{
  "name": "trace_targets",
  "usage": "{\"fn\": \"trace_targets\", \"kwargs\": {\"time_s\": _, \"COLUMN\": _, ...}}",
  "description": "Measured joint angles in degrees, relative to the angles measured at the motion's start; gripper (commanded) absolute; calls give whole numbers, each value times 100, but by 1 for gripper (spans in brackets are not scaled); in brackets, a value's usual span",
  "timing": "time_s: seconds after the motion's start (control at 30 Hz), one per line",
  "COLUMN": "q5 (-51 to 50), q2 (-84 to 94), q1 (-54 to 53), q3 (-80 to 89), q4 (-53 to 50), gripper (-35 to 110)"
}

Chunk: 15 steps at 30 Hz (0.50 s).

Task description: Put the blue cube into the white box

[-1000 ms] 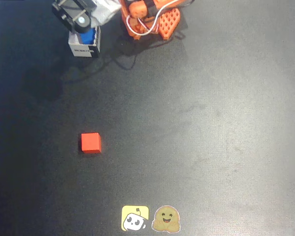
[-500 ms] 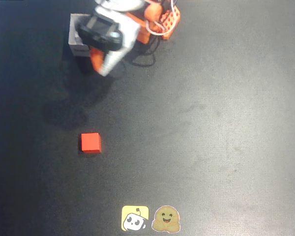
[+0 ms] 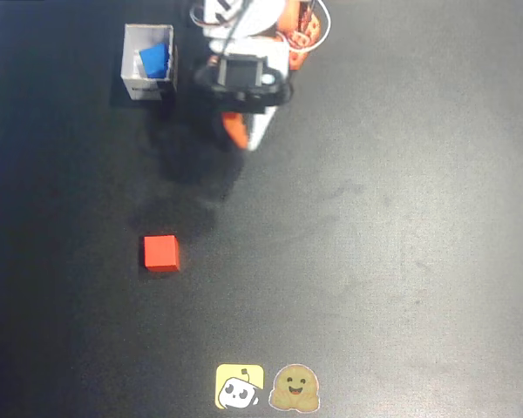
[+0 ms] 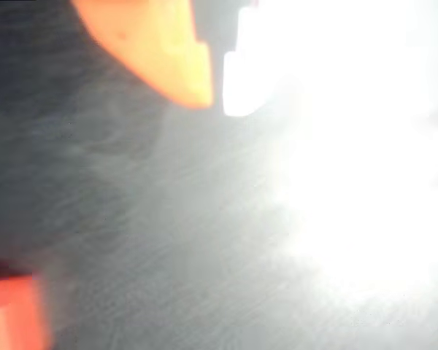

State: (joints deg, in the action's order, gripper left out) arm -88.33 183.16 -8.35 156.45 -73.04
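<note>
The blue cube (image 3: pixel 154 61) lies tilted inside the white box (image 3: pixel 132 52) at the top left of the overhead view, with nothing touching it. My gripper (image 3: pixel 246 139) hangs to the right of the box, well apart from it, pointing down the picture. Its orange and white fingers meet at the tips with nothing between them. In the wrist view the orange finger (image 4: pixel 160 51) and the white finger (image 4: pixel 241 80) stand close together above the dark mat, so the gripper (image 4: pixel 217 102) is shut and empty.
A red cube (image 3: pixel 160 252) rests on the black mat left of centre; its blurred edge shows as the red cube (image 4: pixel 7 313) low in the wrist view. Two stickers (image 3: pixel 266 387) lie at the front edge. The arm's base (image 3: pixel 279 26) stands at the top. Glare whitens the wrist view's right side.
The gripper, which was over the white box a second ago, has swung right and away from it. The blue cube stays behind in the box, now uncovered.
</note>
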Motion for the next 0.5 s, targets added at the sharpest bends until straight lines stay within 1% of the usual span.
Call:
{"fn": "trace_targets", "kwargs": {"time_s": 0.33, "q5": -35, "q2": 0, "q1": 35, "q3": 62, "q4": -1090, "gripper": 0}}
{"fn": "trace_targets", "kwargs": {"time_s": 0.5, "q5": -9, "q2": 9, "q1": -70, "q3": 185, "q4": -1125, "gripper": 0}}
